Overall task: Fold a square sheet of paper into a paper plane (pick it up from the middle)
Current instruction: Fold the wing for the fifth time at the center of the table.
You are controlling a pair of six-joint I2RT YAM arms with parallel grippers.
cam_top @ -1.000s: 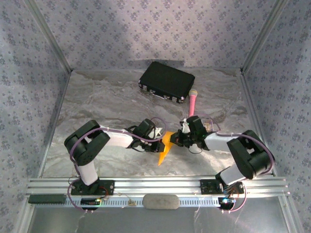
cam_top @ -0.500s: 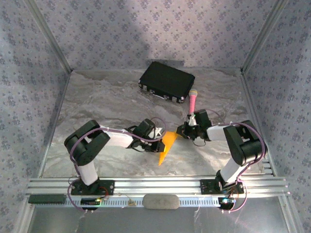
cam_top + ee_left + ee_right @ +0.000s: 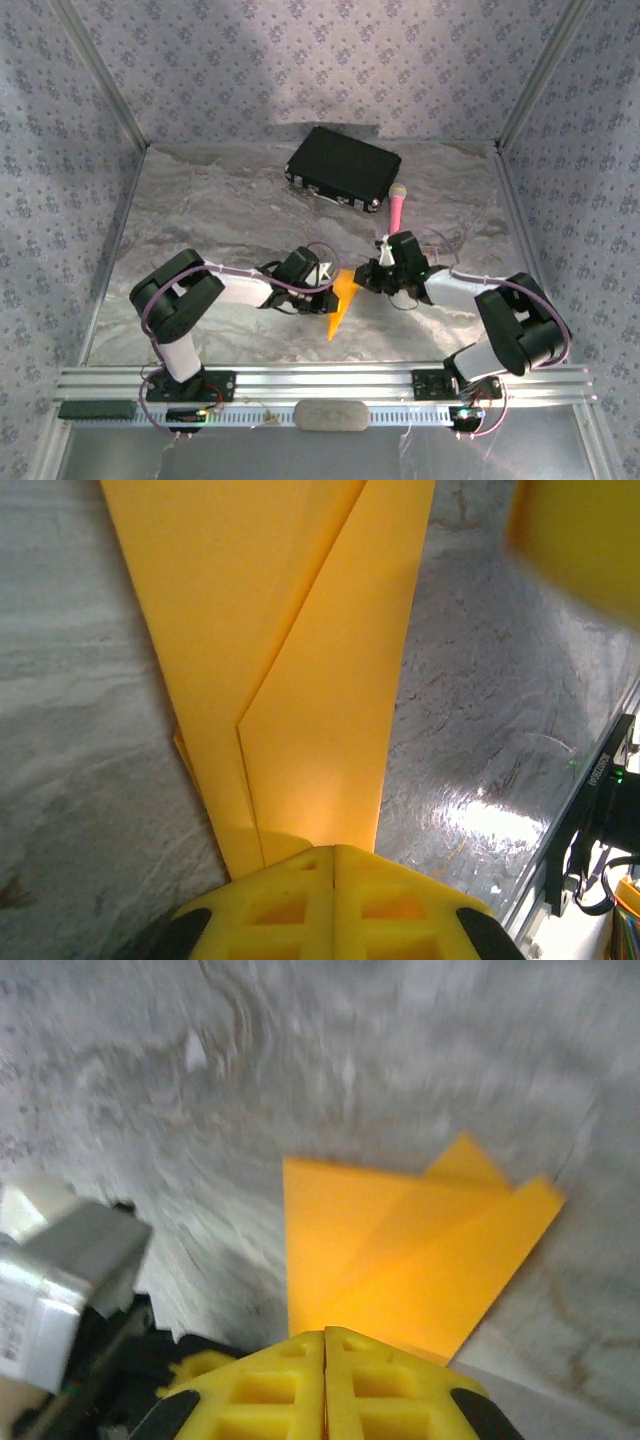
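Crinkly silver desk (image 3: 220, 210), folded orange sheet of paper (image 3: 340, 305) mid-desk, tip toward 7 o'clock. Left hand (image 3: 326, 293) at its 9 o'clock is pinched shut on it. Right hand (image 3: 366, 280) at 2 o'clock is barely open, tips hiding the paper's edge, grip unclear

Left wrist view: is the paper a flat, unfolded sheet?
No, the paper shows overlapping folded layers with diagonal crease edges running across it.
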